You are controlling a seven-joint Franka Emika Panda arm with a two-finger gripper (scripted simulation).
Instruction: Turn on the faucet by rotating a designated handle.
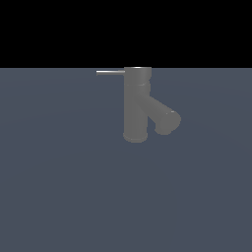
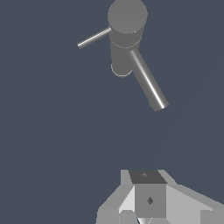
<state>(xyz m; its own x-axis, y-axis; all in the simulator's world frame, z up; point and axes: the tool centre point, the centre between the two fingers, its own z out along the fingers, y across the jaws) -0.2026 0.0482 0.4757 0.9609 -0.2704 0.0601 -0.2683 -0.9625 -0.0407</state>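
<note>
1. The faucet (image 1: pixel 135 106) stands upright on the flat blue-grey desk (image 1: pixel 59 197), near the middle of the exterior view, slightly toward its far edge
2. A thick angled spout (image 1: pixel 165 117) branches from the body toward the exterior view's right
3. The handle (image 1: pixel 110 72), a thin silver rod, projects horizontally from the cap toward the exterior view's left
4. In the wrist view the faucet (image 2: pixel 124 39) and handle (image 2: pixel 94 37) are seen from above
5. The claw (image 2: pixel 148 218) appears only in the wrist view, well apart from the faucet; whether it is released or clenched cannot be told
</note>
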